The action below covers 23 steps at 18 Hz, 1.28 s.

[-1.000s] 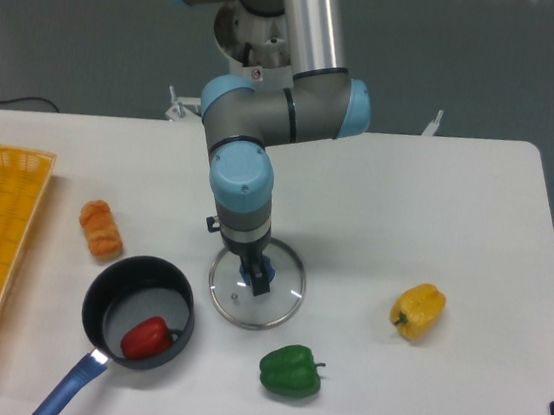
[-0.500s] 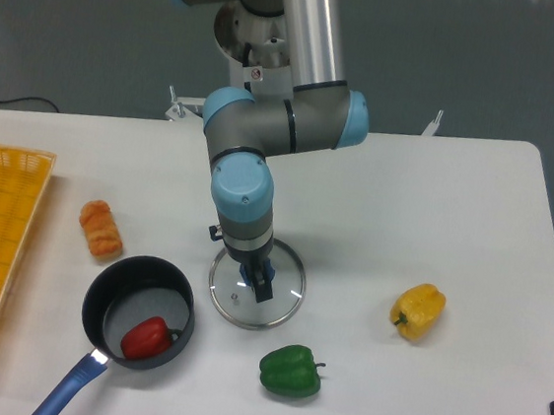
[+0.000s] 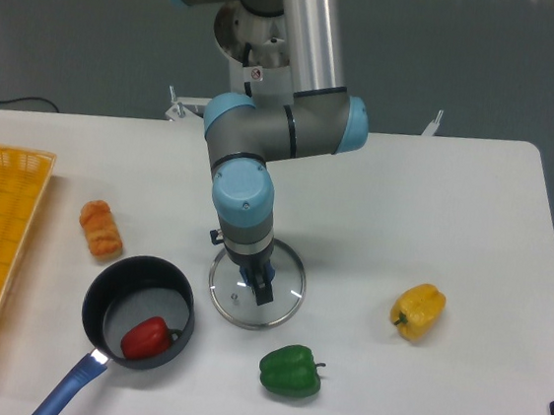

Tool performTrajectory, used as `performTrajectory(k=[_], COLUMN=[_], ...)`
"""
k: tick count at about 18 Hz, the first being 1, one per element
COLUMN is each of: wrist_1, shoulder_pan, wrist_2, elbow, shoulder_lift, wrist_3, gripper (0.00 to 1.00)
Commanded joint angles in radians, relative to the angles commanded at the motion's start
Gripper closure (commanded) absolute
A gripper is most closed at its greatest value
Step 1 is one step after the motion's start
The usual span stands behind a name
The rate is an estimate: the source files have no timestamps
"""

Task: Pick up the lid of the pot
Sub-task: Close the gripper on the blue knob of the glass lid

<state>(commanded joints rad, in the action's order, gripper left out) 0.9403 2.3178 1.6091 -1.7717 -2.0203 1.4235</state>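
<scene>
The pot lid [image 3: 281, 312] lies flat on the white table [image 3: 494, 220], right under the claw [image 3: 240, 263]. The claw's two fingers are spread well apart, and it has hold of nothing. The lid's blue knob [image 3: 271, 274] is close to the fingers, but I can't tell if they touch it. As I look, a black pan [image 3: 104, 298] with a red toy [image 3: 146, 338] inside sits left of the claw. A green pepper [image 3: 290, 370] is nearer me than the claw, and a yellow pepper [image 3: 418, 310] is off to its right.

A green pepper [image 3: 291, 371] and a yellow one [image 3: 418, 312].
</scene>
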Motion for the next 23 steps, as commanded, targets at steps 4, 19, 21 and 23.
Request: performTrajectory(k=[4, 19, 21, 23], wrist_1=[0.000, 0.000, 0.000, 0.000], shoulder_pan=[0.000, 0.003, 0.003, 0.005], wrist_2=[0.000, 0.000, 0.000, 0.000], elbow=[-0.005, -0.003, -0.003, -0.003], shoulder_lift=[0.000, 0.005, 0.008, 0.009], wrist_3=[0.002, -0.002, 0.000, 0.000], gripper=[0.12, 0.37, 0.37, 0.37])
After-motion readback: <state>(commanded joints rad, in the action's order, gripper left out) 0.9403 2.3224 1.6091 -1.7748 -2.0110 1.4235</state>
